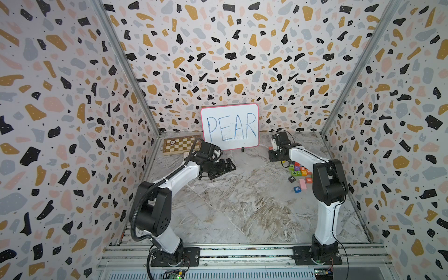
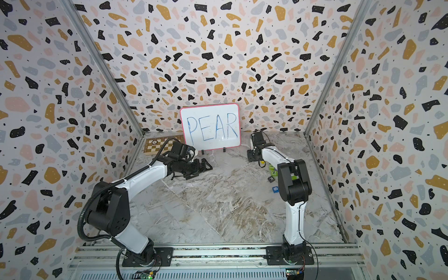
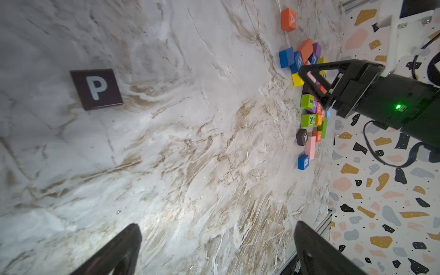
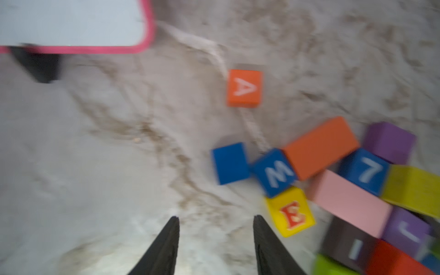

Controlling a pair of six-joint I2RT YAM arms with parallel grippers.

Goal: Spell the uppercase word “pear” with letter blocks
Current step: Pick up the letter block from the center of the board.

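Scene: I worked a marble bench (image 1: 242, 206) with two arms, a whiteboard (image 1: 230, 126) reading PEAR propped at the back.
Progress: By my reckoning the word was barely begun; one letter of four lay set out, and no row had formed.
P block (image 3: 96, 89): It lay alone, letter up, well apart from the heap of blocks (image 1: 300, 171).
A block (image 4: 244, 88): It stood clear of the heap, though near it.
E block (image 4: 291, 215): It sat on the heap's edge, touching a blue M block (image 4: 276, 172).
R block (image 3: 318, 136): It sat at the heap's far fringe, beside a pink block (image 3: 310, 147).
Right pincer (image 4: 216, 242): My jaws were partly spread with only bare bench between them, gripping nothing, just beside the heap and nearest the E block.
Left pincer (image 3: 214, 250): It was spread wide and empty, well apart from the heap.
Left to do: E, A and R had yet to join the P block, as I judged it.
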